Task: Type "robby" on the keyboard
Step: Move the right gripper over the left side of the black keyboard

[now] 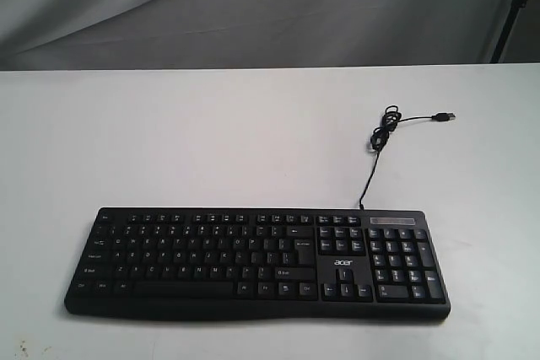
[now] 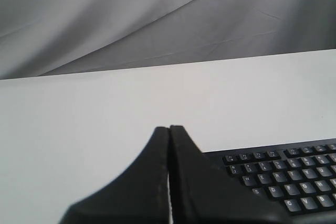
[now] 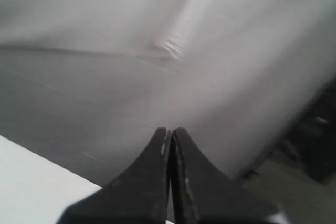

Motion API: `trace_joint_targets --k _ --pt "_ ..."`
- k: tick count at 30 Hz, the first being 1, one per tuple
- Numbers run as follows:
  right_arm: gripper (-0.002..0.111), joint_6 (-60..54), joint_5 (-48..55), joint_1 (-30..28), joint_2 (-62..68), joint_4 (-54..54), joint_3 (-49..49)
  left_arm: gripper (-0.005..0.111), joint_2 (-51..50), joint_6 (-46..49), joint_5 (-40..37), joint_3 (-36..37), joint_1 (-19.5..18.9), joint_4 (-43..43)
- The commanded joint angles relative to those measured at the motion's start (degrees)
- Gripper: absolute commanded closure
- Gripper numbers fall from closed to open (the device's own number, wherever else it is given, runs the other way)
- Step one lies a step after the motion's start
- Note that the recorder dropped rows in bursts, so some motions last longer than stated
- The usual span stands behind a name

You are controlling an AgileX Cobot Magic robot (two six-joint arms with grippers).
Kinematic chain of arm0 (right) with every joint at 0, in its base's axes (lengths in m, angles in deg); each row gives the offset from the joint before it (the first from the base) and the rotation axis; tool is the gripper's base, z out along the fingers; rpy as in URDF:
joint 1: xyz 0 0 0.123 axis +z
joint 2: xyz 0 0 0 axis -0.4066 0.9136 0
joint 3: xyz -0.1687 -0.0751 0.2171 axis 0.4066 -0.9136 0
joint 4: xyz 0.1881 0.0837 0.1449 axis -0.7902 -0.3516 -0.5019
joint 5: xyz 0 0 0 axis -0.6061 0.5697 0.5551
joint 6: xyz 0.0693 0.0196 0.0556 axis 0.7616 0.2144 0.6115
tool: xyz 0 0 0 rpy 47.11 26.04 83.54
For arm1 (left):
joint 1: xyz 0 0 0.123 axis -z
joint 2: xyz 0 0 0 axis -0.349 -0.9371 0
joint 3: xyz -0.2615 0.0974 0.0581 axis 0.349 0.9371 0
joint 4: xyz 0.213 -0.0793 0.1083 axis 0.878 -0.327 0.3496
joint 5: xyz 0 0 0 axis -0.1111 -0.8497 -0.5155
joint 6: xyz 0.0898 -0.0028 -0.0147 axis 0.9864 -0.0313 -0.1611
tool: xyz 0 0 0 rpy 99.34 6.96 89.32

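Well, it looks like the opening approach: the keyboard (image 1: 253,263) lies flat on the white table (image 1: 211,141), left gripper (image 2: 169,129) and right gripper (image 3: 171,130) both clenched empty, so a tip must next drop onto R.

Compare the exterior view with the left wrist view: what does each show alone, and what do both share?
Only the exterior view: the keyboard whole, with its number pad, acer logo and the cable coiled on the table. Only the left wrist view: the left gripper, fingers shut together, empty. Both: the keyboard's left-hand keys, the white table and the grey cloth behind.
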Motion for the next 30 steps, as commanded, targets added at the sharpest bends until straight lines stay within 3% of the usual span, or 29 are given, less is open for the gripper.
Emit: trace_joint_targets --k 1,4,9,14,18,30 --pt "0.108 -5.2 31.8 5.1 5.3 0.3 5.7 0.107 0.2 -0.2 0.3 0.2 0.4 0.3" --pt "0.108 -26.1 33.5 5.1 8.8 -25.8 12.3 0.107 0.2 -0.2 0.3 0.2 0.4 0.3" --pt "0.108 -78.0 40.2 3.4 17.0 -85.8 25.1 0.107 0.2 -0.2 0.3 0.2 0.4 0.3" --pt "0.108 -115.6 54.1 4.1 23.6 -116.9 29.6 0.107 0.2 -0.2 0.3 0.2 0.4 0.3" --pt "0.108 -124.5 56.5 7.9 27.0 -126.0 28.5 0.107 0.2 -0.2 0.3 0.2 0.4 0.3" --pt "0.108 -128.8 55.3 25.6 35.6 -125.8 28.4 0.107 0.2 -0.2 0.3 0.2 0.4 0.3"
